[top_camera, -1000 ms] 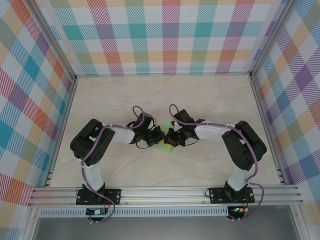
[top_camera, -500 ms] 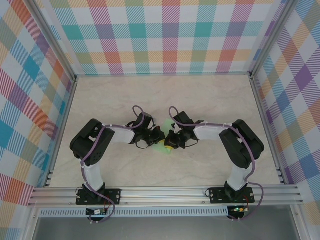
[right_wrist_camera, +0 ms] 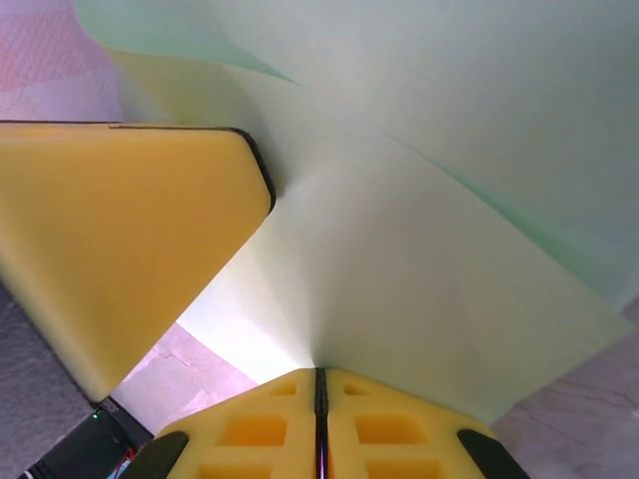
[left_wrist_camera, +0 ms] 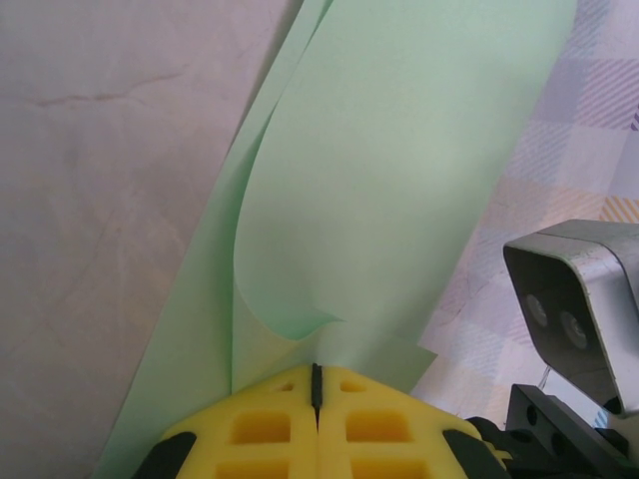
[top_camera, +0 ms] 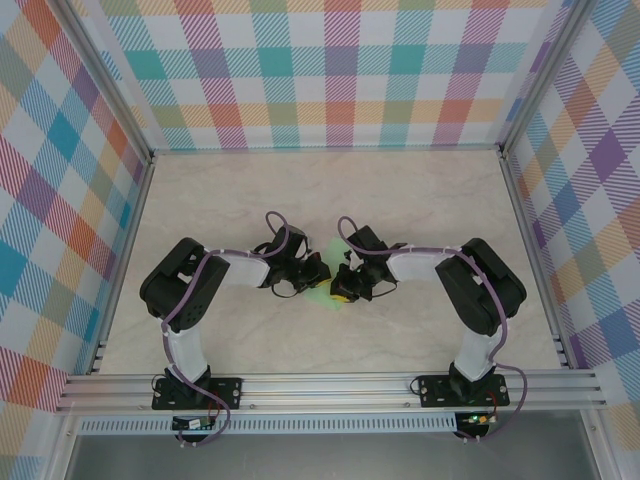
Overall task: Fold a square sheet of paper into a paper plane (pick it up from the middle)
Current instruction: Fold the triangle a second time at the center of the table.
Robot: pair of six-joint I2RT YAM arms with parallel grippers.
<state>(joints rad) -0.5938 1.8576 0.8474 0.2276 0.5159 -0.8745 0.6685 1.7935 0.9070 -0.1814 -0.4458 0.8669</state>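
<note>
The left hand [left_wrist_camera: 316, 384] is closed with its yellow pads pinching one edge of the square sheet of paper [left_wrist_camera: 399, 180]. The right hand [right_wrist_camera: 319, 377] is clamped on another edge. The sheet bows and curls over itself between them above the middle of the bench [top_camera: 400, 200]. This looks like a fold being formed. It should go best if both pinches stay firm, the hands close in slowly so the edges line up, and the thin paper is never pulled taut. Compared with a second ago, the right arm has swung its elbow leftward and brought its hand slightly nearer, while the left arm has hardly moved.
</note>
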